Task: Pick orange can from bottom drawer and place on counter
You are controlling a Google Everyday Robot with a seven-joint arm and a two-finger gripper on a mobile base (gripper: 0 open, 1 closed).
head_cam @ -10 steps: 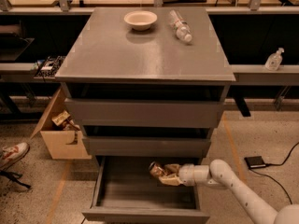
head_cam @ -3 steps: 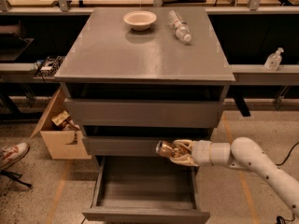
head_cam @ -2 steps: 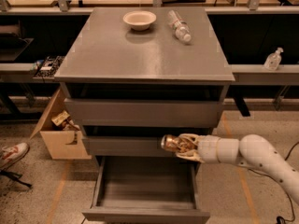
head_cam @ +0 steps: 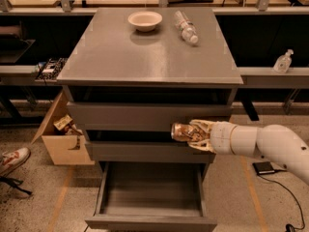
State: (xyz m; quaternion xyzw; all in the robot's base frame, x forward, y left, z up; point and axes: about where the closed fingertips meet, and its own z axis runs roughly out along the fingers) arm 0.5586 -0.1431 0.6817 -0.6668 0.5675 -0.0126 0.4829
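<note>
The claw (head_cam: 195, 134) is clenched around the can (head_cam: 178, 132), holding it sideways with one silver end pointing left. Right now the can hangs in the air in front of the cabinet's right side, about level with the gap between the top drawer front (head_cam: 125, 116) and the middle drawer front (head_cam: 145, 151). That puts it well above the open bottom drawer (head_cam: 150, 222), which looks empty, and below the tabletop (head_cam: 145, 57).

So I'd call the pick done. The step in hand is the lift up and over.

My take on doing it well:
- The tabletop's front edge sticks out past the drawer fronts, so the can needs to be pulled out from the cabinet a bit before going up, or it'll clip the underside of that lip.
- Get the white arm (head_cam: 260, 141) high enough that the can clears the edge with room to spare, then move in over the grey surface.
- The bowl (head_cam: 145, 20) and the plastic bottle (head_cam: 186, 27) sit toward the back, so the bare front half is the obvious landing spot.
- The can is on its side, so either turn it upright or set it down gently. It'll probably roll if dropped.
</note>
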